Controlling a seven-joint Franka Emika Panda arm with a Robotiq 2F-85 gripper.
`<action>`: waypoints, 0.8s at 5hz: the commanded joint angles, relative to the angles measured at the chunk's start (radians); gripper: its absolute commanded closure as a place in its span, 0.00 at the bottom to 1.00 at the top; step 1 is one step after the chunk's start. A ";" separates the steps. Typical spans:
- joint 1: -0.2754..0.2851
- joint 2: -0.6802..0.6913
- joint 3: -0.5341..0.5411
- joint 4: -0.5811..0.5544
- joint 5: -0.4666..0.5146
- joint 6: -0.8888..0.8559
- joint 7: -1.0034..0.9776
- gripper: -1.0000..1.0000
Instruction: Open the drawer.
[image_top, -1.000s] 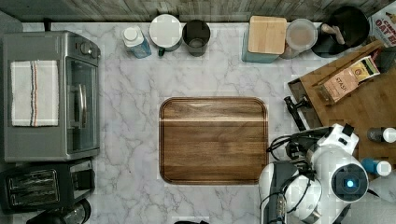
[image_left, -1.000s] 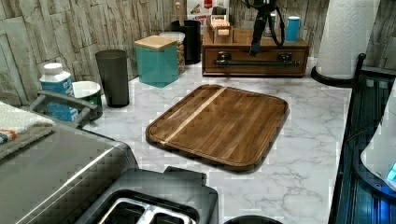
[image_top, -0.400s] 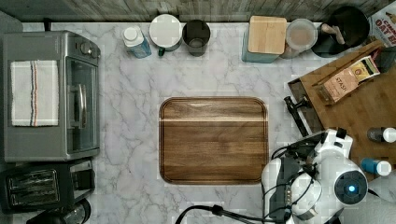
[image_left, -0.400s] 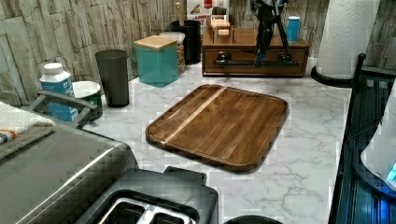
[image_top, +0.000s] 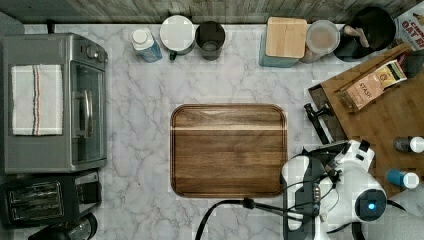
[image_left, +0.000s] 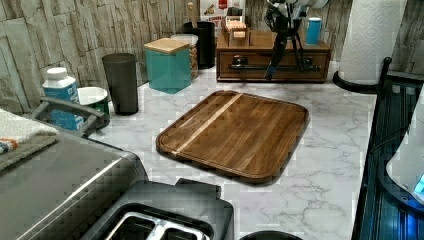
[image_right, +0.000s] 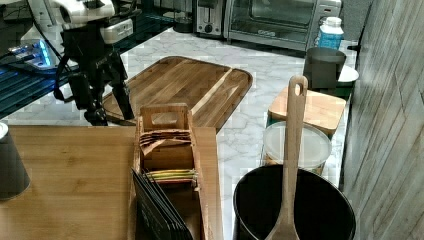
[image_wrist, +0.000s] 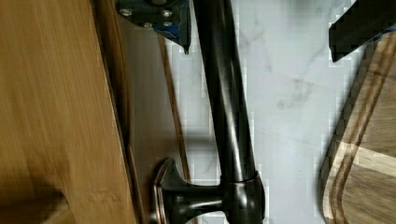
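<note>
Drawer (image_left: 272, 72) shut, fingers (image_left: 270, 71) straddling handle (image_wrist: 229, 112)

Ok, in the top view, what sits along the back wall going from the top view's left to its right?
Blue-labelled bottle → white-lidded container → dark cup → teal box with wooden lid → clear-lidded jar → black utensil pot.

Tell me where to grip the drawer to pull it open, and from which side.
Grip the drawer by its long black bar handle, near the middle of the bar. It stands off the front on posts, leaving a gap behind for a finger. Come from above, one finger each side of the bar, as the open end effector is placed. Then pull toward the cutting board.
</note>
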 joint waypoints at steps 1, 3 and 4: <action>0.079 0.056 -0.061 0.057 -0.125 -0.050 0.045 0.00; 0.224 -0.034 -0.184 0.038 -0.388 -0.227 0.324 0.00; 0.245 -0.050 -0.175 -0.003 -0.372 -0.244 0.339 0.00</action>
